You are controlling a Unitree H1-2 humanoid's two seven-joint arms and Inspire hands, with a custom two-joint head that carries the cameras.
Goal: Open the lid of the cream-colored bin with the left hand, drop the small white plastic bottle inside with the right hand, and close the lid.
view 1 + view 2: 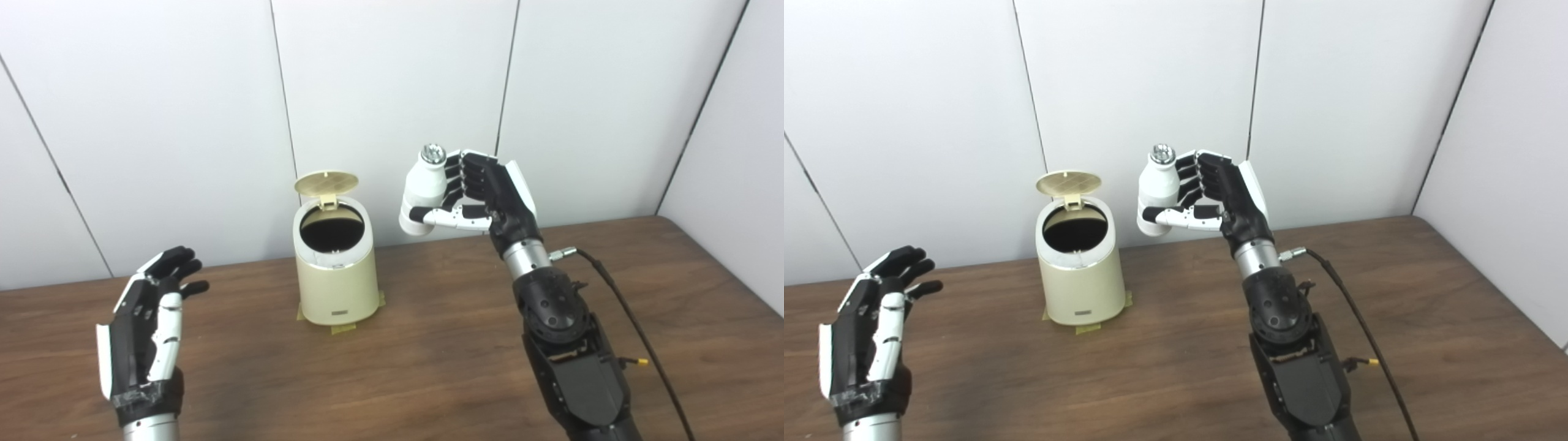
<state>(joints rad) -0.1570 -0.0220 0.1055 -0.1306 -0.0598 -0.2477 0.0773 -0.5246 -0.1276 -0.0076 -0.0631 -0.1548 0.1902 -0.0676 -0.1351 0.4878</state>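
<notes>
The cream-colored bin (335, 288) stands on the wooden table near the back wall, taped down at its base. Its round lid (326, 182) is flipped up behind the dark open mouth. My right hand (484, 196) is raised to the right of the bin, above rim height, shut on the small white plastic bottle (422, 190), which is held upright with its silver cap on top. My left hand (150, 318) hovers open at the lower left, well away from the bin, with nothing in it.
The brown table (429, 355) runs to a white panelled wall behind. A black cable (637, 331) trails from my right wrist across the table's right side. Yellow tape pieces (343, 329) stick out under the bin.
</notes>
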